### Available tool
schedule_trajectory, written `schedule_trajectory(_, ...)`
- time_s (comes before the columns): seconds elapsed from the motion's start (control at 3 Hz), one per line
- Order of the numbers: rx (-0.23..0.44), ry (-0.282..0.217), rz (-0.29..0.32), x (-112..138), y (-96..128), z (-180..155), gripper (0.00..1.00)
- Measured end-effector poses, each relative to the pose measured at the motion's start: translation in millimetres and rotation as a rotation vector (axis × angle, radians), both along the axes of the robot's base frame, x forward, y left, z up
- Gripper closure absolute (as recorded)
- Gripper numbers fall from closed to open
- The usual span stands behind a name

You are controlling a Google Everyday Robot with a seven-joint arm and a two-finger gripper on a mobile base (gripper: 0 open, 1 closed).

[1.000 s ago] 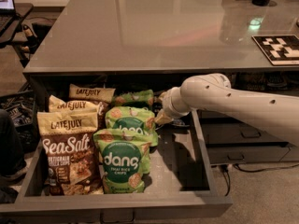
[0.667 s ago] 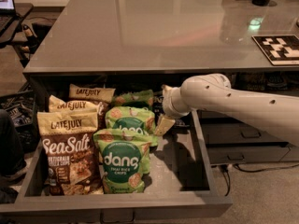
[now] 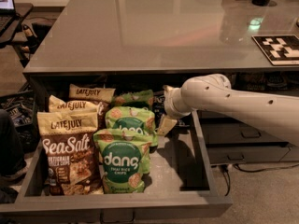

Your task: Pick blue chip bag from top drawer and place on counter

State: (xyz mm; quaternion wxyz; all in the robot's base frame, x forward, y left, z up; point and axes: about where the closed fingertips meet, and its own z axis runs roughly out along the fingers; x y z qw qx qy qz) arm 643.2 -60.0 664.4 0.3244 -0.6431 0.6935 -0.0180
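Note:
The top drawer (image 3: 117,207) stands pulled open under the counter (image 3: 140,27). My gripper (image 3: 163,108) reaches in from the right, at the back right of the drawer, with the white arm behind it. It is at the blue chip bag (image 3: 166,124), a dark bag; my gripper's pale finger hangs tilted just below the wrist, above the pale drawer floor (image 3: 175,167). The wrist hides most of the bag and the contact with it.
Green dang bags (image 3: 124,160) fill the drawer's middle, and Late July bags (image 3: 67,148) stand at its left. A black-and-white tag (image 3: 280,48) lies on the counter's right. Narrower drawers with handles (image 3: 247,134) are below the arm. A cable lies on the floor.
My wrist has edged slightly right, away from the green bags. The pale finger of my gripper has opened further. The other bags have not moved.

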Motion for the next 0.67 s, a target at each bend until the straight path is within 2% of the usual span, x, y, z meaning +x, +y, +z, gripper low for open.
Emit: schedule_trajectory(0.67, -0.045, -0.02, 0.04, 13.4, 1.2, -14.3, 0.0)
